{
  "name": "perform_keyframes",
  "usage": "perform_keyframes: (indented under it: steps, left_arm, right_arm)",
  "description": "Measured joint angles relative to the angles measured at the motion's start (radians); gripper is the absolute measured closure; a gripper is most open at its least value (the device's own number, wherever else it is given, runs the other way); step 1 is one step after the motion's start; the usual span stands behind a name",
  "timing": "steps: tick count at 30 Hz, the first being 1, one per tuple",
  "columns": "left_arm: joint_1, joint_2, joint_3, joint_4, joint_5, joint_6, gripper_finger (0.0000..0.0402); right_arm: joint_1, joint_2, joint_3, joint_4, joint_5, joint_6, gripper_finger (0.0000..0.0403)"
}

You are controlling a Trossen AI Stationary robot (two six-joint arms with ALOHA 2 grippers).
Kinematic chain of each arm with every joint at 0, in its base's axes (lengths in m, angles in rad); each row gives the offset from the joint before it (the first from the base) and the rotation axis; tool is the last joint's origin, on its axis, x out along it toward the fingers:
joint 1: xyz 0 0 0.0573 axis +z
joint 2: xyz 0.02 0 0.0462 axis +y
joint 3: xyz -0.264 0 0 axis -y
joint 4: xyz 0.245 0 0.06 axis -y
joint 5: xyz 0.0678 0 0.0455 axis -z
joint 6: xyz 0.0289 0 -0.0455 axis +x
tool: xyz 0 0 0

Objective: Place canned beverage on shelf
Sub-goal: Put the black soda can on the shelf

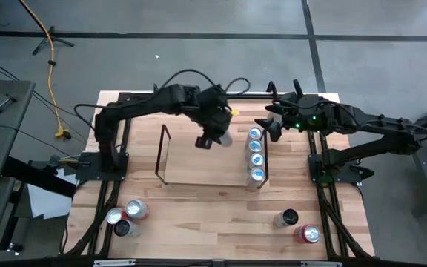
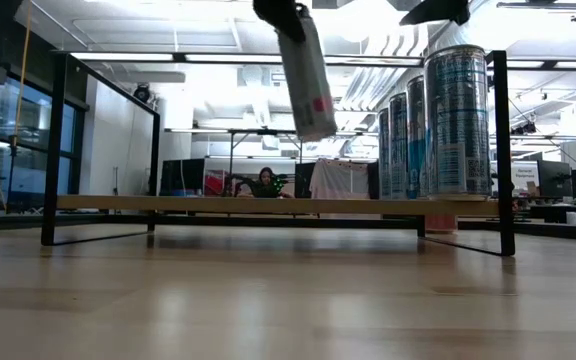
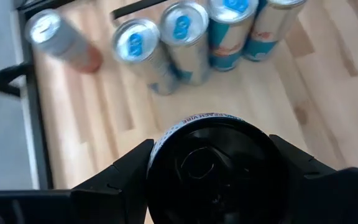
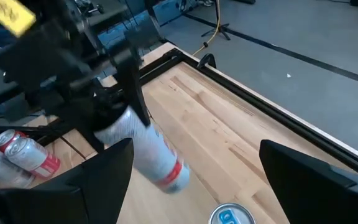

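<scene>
My left gripper (image 1: 207,138) is shut on a silver can with a red band (image 2: 306,75), which it holds in the air above the middle of the shelf (image 1: 199,174). The shelf is a light-wood board with black wire frames at its ends. Several blue-topped cans (image 1: 256,152) stand in a row at its right end and also show in the left wrist view (image 3: 182,28). My right gripper (image 1: 271,126) is open and empty, raised near the far end of that row. The right wrist view (image 4: 194,149) shows its fingers wide apart. My left gripper pinches the can's upper end (image 4: 126,121) between its two fingers (image 3: 123,171), one on each side of the can's wall. The fingers come from above, slanting down. The can hangs below them, lifted clear of the shelf and tilted, its lower end (image 2: 316,125) toward the standing cans.
Three cans (image 1: 126,217) stand at the table's near left and two more (image 1: 296,225) at the near right. Black rails (image 1: 325,200) run along the table's sides. The shelf board is bare left of the can row (image 2: 218,204).
</scene>
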Motion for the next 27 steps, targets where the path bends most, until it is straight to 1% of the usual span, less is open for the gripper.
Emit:
perform_keyframes:
  steps: [4,9,14,18,27]
  left_arm:
    - [0.000,0.056,0.009,0.000,0.009,0.041,0.0202]
    - [0.002,0.112,0.008,0.002,0.013,0.056,0.0201]
    - [0.003,0.161,0.008,0.055,0.052,0.057,0.0184]
    - [0.003,0.180,0.008,0.099,0.055,0.056,0.0184]
    - [0.003,0.195,0.008,0.100,0.053,0.091,0.0184]
  right_arm:
    - [0.000,0.000,0.000,-0.016,0.000,0.022,0.0068]
    - [0.000,0.000,0.000,-0.024,0.000,0.022,0.0068]
    - [0.000,0.000,0.000,-0.024,0.028,0.021,0.0068]
    - [0.000,0.000,0.000,-0.024,0.035,0.021,0.0068]
    - [0.000,0.000,0.000,-0.024,0.035,0.020,0.0068]
